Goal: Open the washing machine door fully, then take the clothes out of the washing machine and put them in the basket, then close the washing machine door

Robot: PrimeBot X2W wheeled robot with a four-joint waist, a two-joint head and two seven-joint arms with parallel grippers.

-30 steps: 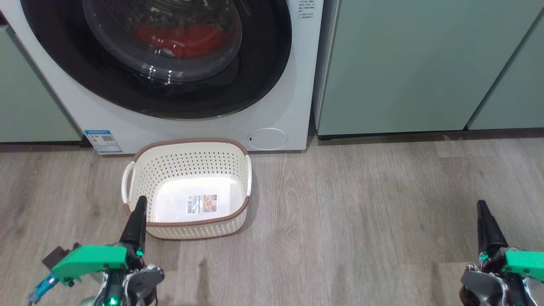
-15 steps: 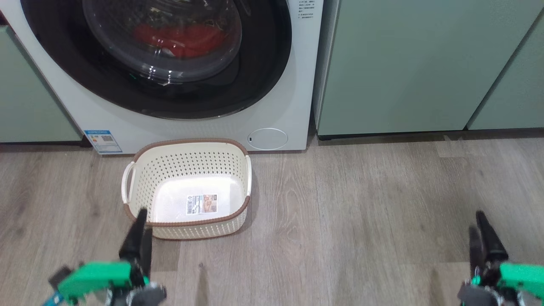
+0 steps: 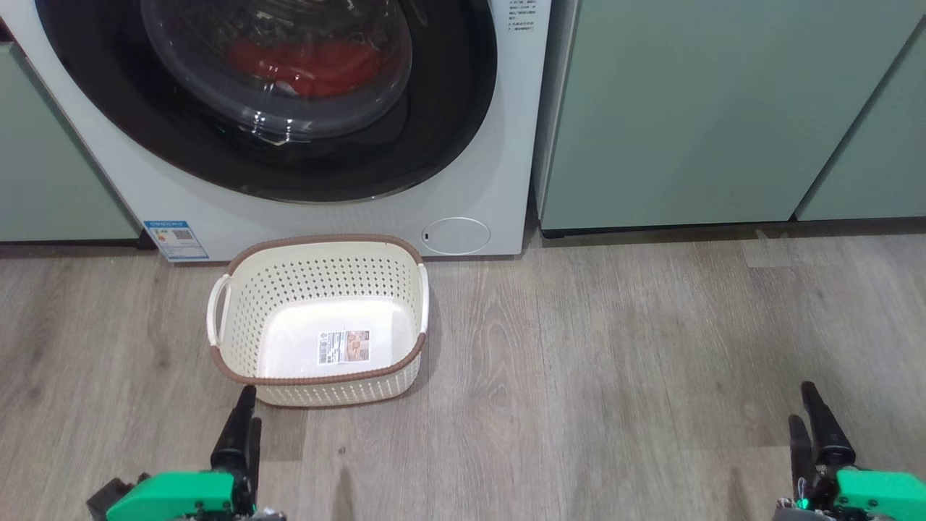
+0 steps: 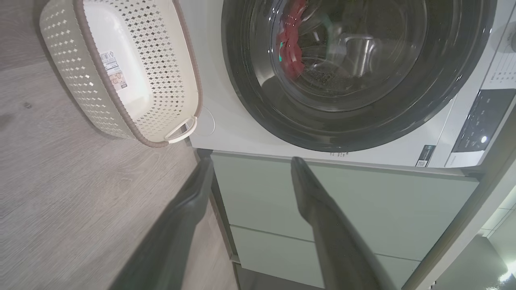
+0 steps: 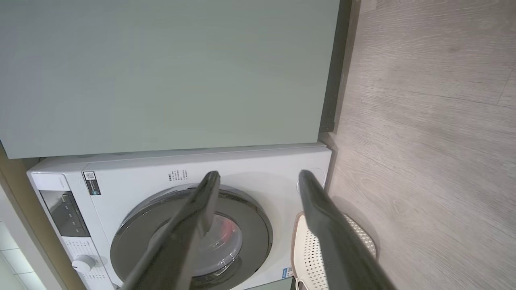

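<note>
A: Head view first. Where are the task's things?

B: The washer (image 3: 499,181) stands at the top. Its door (image 3: 452,87) lies flush with the front, shut as far as I can tell. The clothes (image 3: 311,65) are a red heap behind the glass, inside the drum. The basket (image 3: 318,379) sits on the floor (image 3: 615,347) just in front of the washer, below the door and left of the hatch (image 3: 456,236). The label (image 3: 343,347) on its bottom is in plain sight.

A: And the grippers there?

B: The left gripper (image 3: 249,407) is at the lower left, its tips just beside the basket's near corner. The right gripper (image 3: 801,404) is at the lower right over bare floor, well apart from the basket. From this angle each pair of fingers overlaps, so the gap is hard to read.

A: Left wrist view?

B: Its two fingers (image 4: 181,217) stand plainly apart with nothing between them, so the jaws are spread and hold nothing. Beyond them are pale green cabinets (image 4: 403,209) and the door, with the red clothes behind the glass. The basket is off to one side, by the washer's foot.

A: Right wrist view?

B: Same story. The fingers (image 5: 330,233) are spread wide with nothing gripped. They point at the washer's front. The door shows between and behind them with a bit of red behind the glass, and the basket's rim lies beside one finger.
</note>
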